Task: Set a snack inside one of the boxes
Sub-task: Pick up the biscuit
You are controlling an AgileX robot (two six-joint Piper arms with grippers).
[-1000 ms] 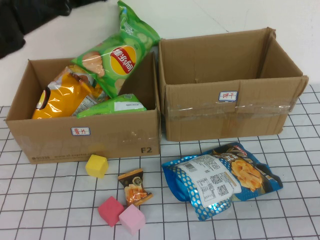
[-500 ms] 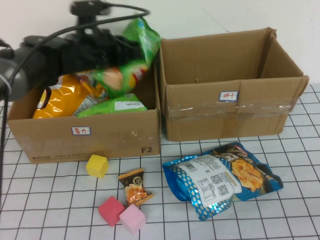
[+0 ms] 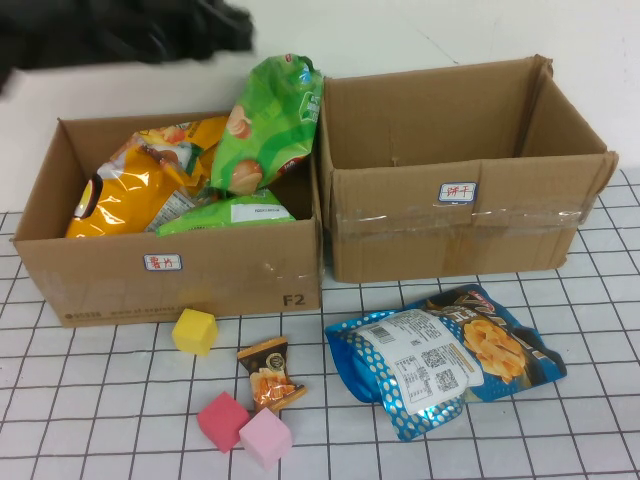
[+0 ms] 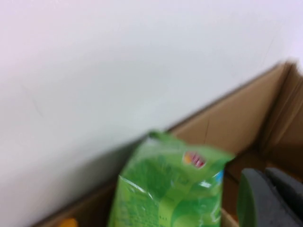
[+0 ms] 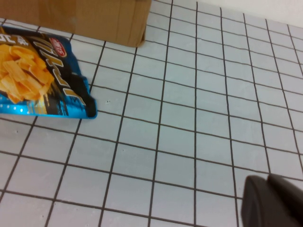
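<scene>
White tabletop [image 3: 600,420] with a black grid carries a blue snack bag [image 3: 445,360]. Behind, the green chip bag [image 3: 268,125] leans in the left cardboard box [image 3: 170,275]. Left gripper [image 4: 270,198] closed, empty, above it; right gripper [image 5: 272,203] closed over the grid.

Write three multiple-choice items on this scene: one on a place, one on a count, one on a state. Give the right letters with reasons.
1. Where is the green chip bag?
A. In the left box
B. In the right box
C. On the table

2. How many foam cubes lie on the table?
A. Two
B. Three
C. Five

3. What is in the right box?
A. A blue bag
B. Nothing visible
C. Cubes

Key: 1 A, it leans inside the left box; 2 B, yellow, red, pink; 3 B, only bare cardboard shows.
</scene>
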